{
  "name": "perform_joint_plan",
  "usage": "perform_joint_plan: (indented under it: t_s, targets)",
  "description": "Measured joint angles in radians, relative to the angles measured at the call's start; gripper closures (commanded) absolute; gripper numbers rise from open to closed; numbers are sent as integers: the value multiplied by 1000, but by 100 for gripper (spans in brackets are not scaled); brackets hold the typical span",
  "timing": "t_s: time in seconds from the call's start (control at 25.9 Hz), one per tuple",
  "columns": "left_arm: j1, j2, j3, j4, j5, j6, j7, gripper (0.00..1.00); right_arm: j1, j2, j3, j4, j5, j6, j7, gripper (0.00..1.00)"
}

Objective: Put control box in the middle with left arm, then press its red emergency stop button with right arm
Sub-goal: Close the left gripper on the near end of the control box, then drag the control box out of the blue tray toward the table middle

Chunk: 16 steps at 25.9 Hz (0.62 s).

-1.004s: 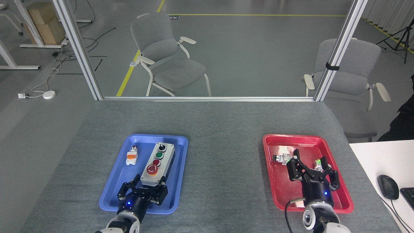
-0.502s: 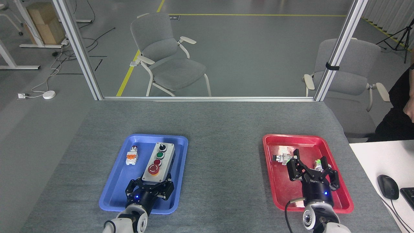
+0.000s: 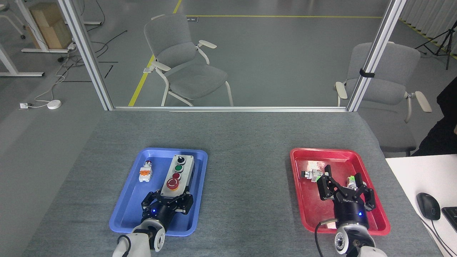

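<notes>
The setting is a robotics laboratory or test hall. A grey felt-covered work table [image 3: 242, 142] fills the lower half of the frame, bordered at its far edge by an aluminium profile frame [image 3: 85, 53]. Beyond it lies a smooth grey floor [image 3: 285, 53] marked with yellow safety lines [image 3: 142, 78]. Two grey office chairs [image 3: 185, 60] stand at upper centre and upper right. Loose cables [image 3: 57, 78] trail across the floor at upper left, beside cardboard boxes [image 3: 50, 25]. A tripod [image 3: 444, 43] stands at upper right. A white desk [image 3: 421, 178] with a computer mouse [image 3: 427, 206] occupies the lower right.
</notes>
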Motion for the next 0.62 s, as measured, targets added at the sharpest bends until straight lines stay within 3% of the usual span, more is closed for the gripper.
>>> perform_joint_plan:
  t_s: [0.12, 0.39, 0.62]
  targets:
    - [35, 7, -1, -112, 5, -9, 4, 100, 0, -3, 0, 0, 0, 0, 0, 0]
    - [259, 9, -29, -504, 6, -45, -2, 100, 0, -7, 0, 0, 0, 0, -1, 1]
    - [304, -53, -213, -570, -16, 31, -5, 100, 0, -7, 0, 0, 0, 3, -1, 0]
